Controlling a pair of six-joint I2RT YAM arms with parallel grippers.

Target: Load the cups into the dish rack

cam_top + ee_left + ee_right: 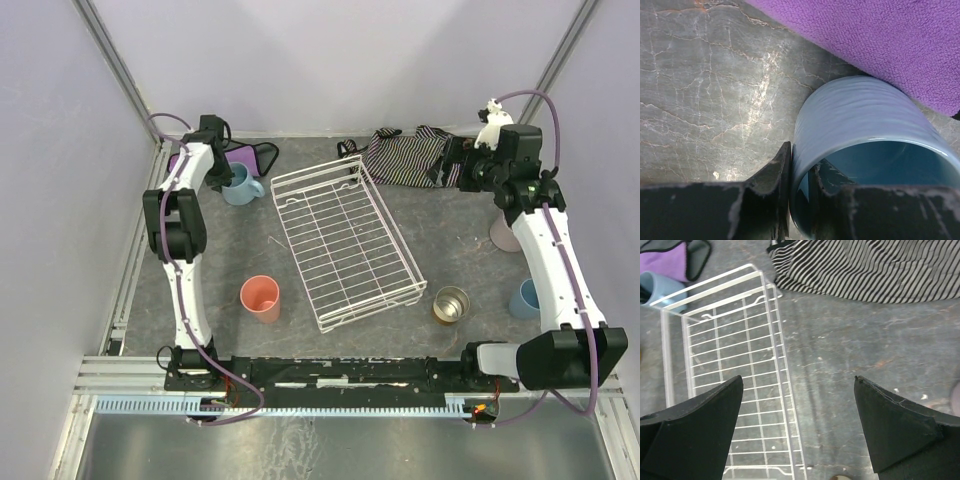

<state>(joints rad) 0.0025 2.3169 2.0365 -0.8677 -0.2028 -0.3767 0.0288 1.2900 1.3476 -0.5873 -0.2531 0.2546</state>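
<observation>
We find the dish rack (296, 252) mid-table at a slant, with bare table (455, 235) open along both long sides. All cups sit outside it. The left arm is folded upright and reaches into the far-left corner. The left gripper (800, 157) pinches the wall of the light blue mug (860, 115), one finger inside and one outside. The mug is just beside the purple cloth (880, 40), near the rack's far-left corner. The right arm stretches along the right side. The right gripper (798, 379) is spread wide, empty, above the table between the rack edge and the striped cloth (865, 267). The salmon tumbler (261, 297) stands left of the rack and the metal cup (450, 304) off its near-right corner. The blue tumbler (523, 298) is partly behind the right arm.
</observation>
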